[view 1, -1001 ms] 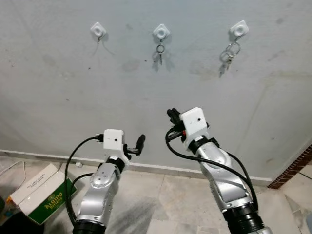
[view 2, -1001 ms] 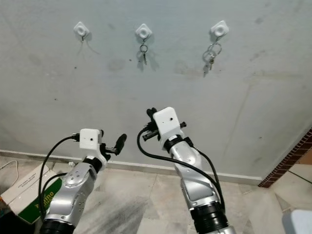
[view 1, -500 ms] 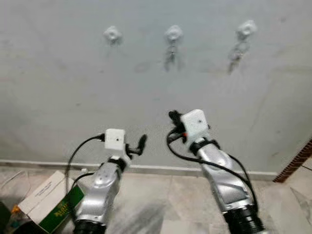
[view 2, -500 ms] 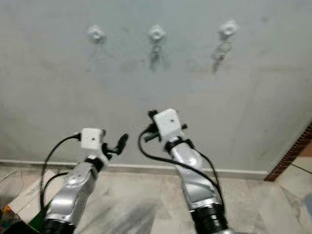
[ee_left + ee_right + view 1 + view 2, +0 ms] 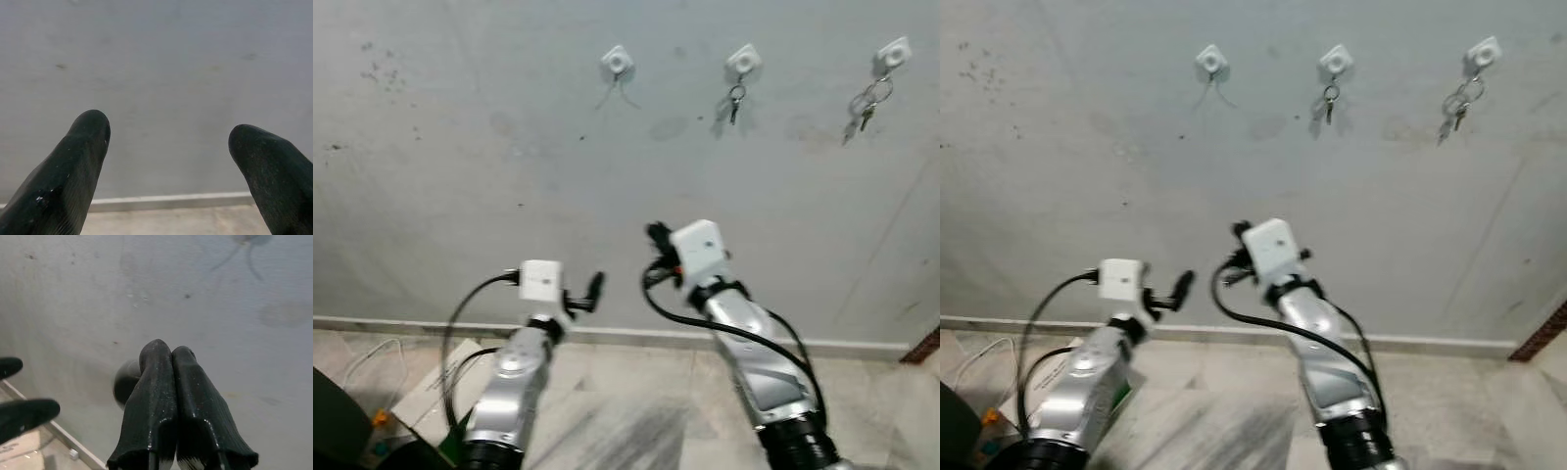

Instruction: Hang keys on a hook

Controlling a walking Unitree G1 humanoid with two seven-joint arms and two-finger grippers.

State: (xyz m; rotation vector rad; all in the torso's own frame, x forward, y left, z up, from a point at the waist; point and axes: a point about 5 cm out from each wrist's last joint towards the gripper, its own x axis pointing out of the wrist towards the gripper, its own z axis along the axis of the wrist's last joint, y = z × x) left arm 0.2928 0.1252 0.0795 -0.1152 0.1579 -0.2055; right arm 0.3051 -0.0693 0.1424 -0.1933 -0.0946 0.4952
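- Your right tool (image 5: 170,352) is raised toward the grey wall (image 5: 460,147), both black fingers (image 5: 151,396) pressed together with nothing visible between them.
- Your left tool (image 5: 168,134) sits lower, to the left of the right tool, fingers spread wide and holding nothing; beyond them you see bare wall and the skirting strip (image 5: 171,200).
- Three white hooks (image 5: 617,61) run in a row on the wall, well above both tools.
- The hook nearest above your left tool carries no keys that you can make out; only thin marks show under it.
- The middle hook (image 5: 742,61), above and right of your right tool, holds a small key on a ring (image 5: 735,101).
- The far right hook (image 5: 894,52) holds a larger bunch of keys (image 5: 865,104) on rings, well apart from both tools.
- Below and left of your left tool, a cardboard box (image 5: 435,387) lies on the tiled floor (image 5: 636,411), with a white cable (image 5: 367,357) beside it.
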